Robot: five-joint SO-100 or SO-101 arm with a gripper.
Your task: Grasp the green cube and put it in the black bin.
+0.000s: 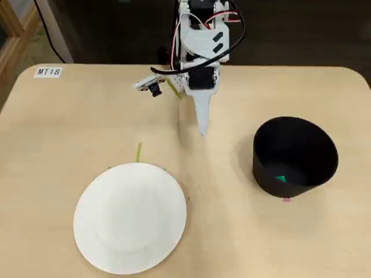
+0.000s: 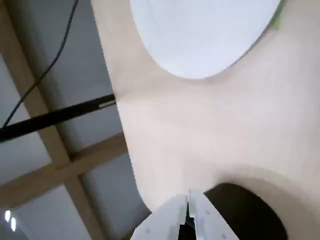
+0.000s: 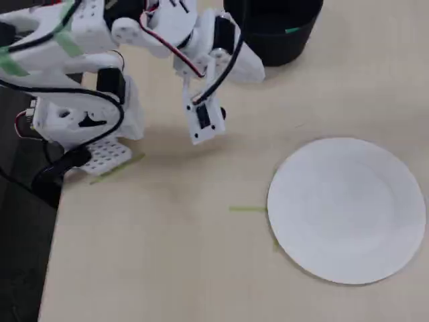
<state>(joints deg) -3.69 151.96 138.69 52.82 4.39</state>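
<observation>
In a fixed view the cube (image 1: pixel 281 179) lies inside the bin (image 1: pixel 301 174) at right. The claw (image 1: pixel 203 128) hangs closed and empty over bare worktop (image 1: pixel 69 127) at upper centre, clear of the plate (image 1: pixel 130 217). The wrist view also shows the worktop's edge and the floor (image 2: pixel 45 130).

In a fixed view the black bin (image 3: pixel 273 30) runs off the top edge, its far rim lost. The wrist view is soft all over; its top edge crops the white plate (image 2: pixel 200 35), and the bottom edge cuts the bin's dark mouth.
</observation>
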